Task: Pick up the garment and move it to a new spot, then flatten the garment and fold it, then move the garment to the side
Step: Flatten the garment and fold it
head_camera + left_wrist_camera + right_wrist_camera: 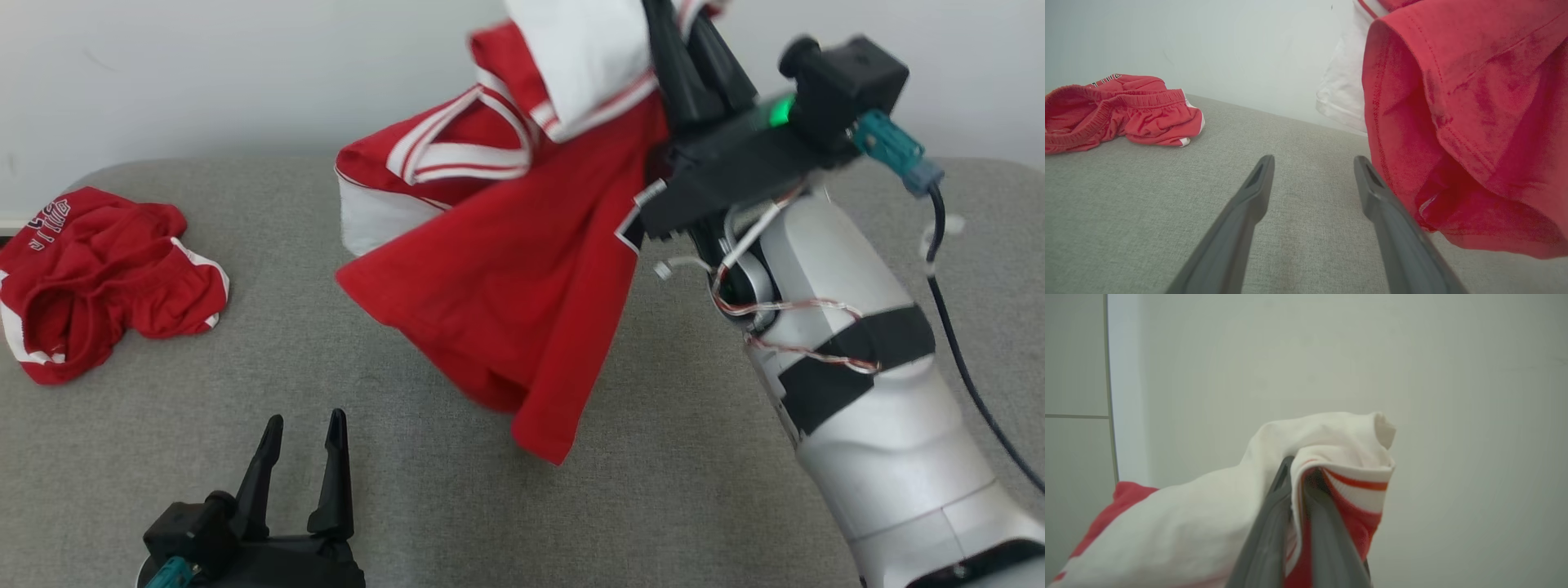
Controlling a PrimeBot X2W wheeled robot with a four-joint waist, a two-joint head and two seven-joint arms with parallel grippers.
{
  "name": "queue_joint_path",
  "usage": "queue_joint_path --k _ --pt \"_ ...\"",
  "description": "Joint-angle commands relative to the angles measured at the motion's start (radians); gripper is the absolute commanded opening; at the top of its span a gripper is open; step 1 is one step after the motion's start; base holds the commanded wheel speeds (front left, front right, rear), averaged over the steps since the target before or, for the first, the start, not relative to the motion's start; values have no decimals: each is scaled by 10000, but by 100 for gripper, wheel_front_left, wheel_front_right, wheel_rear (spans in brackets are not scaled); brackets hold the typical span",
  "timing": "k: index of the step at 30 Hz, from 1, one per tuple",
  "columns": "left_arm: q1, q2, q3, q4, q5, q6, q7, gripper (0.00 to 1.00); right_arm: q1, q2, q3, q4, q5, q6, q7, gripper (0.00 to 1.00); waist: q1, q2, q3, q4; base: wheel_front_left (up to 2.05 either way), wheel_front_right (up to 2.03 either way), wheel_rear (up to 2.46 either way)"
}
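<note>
R gripper (1300, 475) pinches the red-white jersey (506, 278), hanging it above the grey cushion (490, 523), prob. for relocating. L gripper (304, 429) hovers wide open, low over the cushion.

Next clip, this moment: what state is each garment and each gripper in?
right gripper: jaws closed on a white fold of the red-and-white garment.
left gripper: jaws open, empty, low over the grey surface.
red-and-white garment: lifted, hanging bunched from the right gripper.
red shorts: crumpled, lying on the grey surface, apart from both grippers.
</note>
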Motion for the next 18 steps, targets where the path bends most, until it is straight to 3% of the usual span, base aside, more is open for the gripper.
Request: queue_joint_path --k 1,11,12,13,18 --pt "-118 2 -9 -58 -76 35 -11 100 527 -7 -321 288 -123 9 -22 0 0 -1 73 -38 0 0 0" --pt "-347 2 -80 -72 -54 76 -13 100 2848 -9 -3822 2800 -1084 10 -37 0 0 -1 485 -455 0 0 0" --pt "-367 2 -96 -55 -35 81 -13 100 3009 -6 -4075 2958 -1260 10 -39 37 0 -1 490 -497 0 0 0" --pt "-384 2 -102 -41 -23 88 -13 100 3152 -10 -4312 3073 -1440 10 -42 100 0 -1 494 -545 0 0 0" --pt "-421 2 -109 10 20 88 -13 100 3858 -10 -5285 3362 -2125 9 -41 100 0 -1 464 -734 0 0 0"
